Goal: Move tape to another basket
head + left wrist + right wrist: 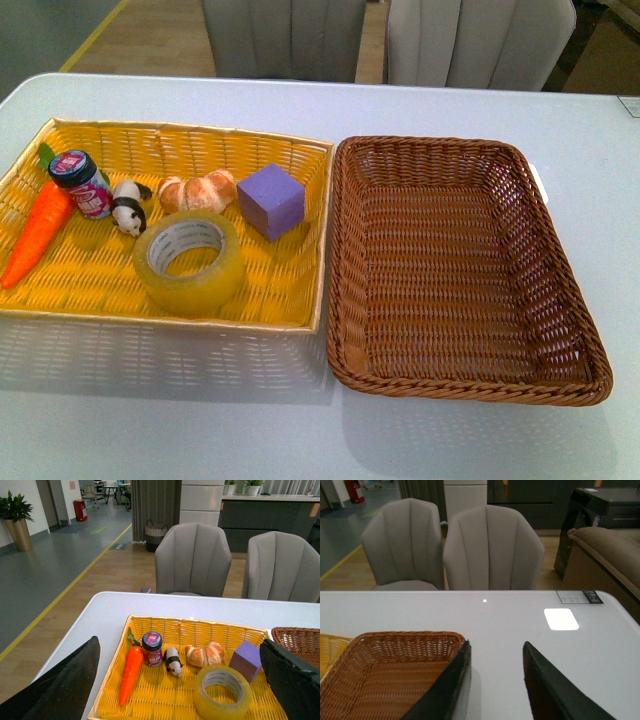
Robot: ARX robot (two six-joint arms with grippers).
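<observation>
**A:** Where is the tape (190, 262) sitting?

**B:** In the yellow basket (160, 320), close to that basket's near rim and a little toward the side that meets the brown basket (470, 388). It lies flat with the hole facing up, so its axis is upright.

**A:** Which arm would you send?

**B:** The left, I'd judge. In its wrist view the left hand (179, 647) has its fingers spread wide with nothing between them. The tape lies ahead of it and lower, nearer the finger on the brown-basket side. The right hand (496, 647) is partly open and also empty. It is over bare surface (560, 660), on the side of the brown basket away from the yellow basket, and its camera doesn't see the tape.

**A:** Is anything crowding the tape?

**B:** A purple block (270, 200) sits farther into the yellow basket, near the tape but apart from it.

**A:** What can't you make out?

**B:** Neither arm shows in the front view, so I can't tell how high the left hand is above the tape. The print on the tape's core is too small to read.
</observation>
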